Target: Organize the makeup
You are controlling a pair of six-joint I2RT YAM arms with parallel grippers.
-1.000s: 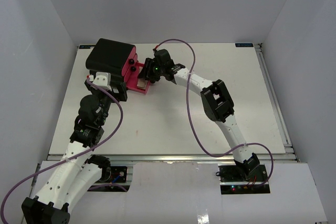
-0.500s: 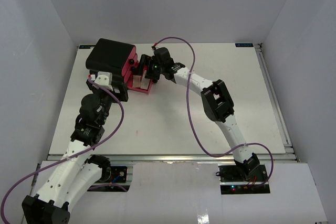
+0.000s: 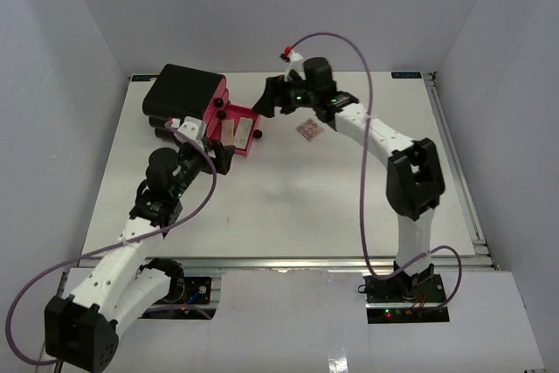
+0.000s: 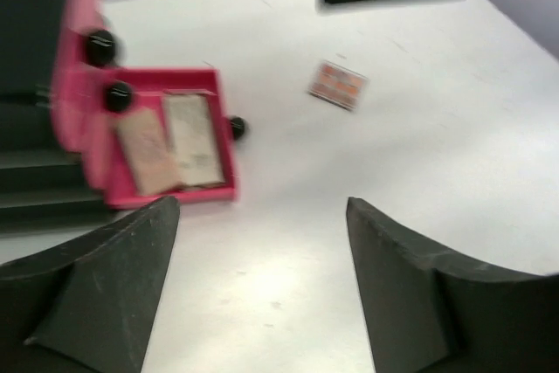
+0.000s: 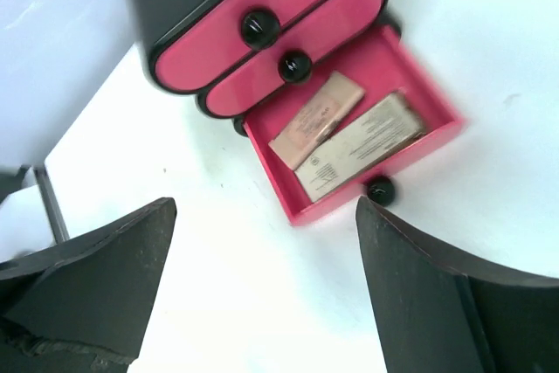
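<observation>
The small pinkish square palette lies loose on the white table, not yet stored, while two flat beige rectangular cosmetics already lie in the open pink drawer of the black box, and the left gripper and right gripper hang wide apart, empty.

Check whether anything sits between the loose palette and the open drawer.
Nothing visible. Bare table lies between the palette and the drawer; only the drawer's own front wall and knob face the palette.
</observation>
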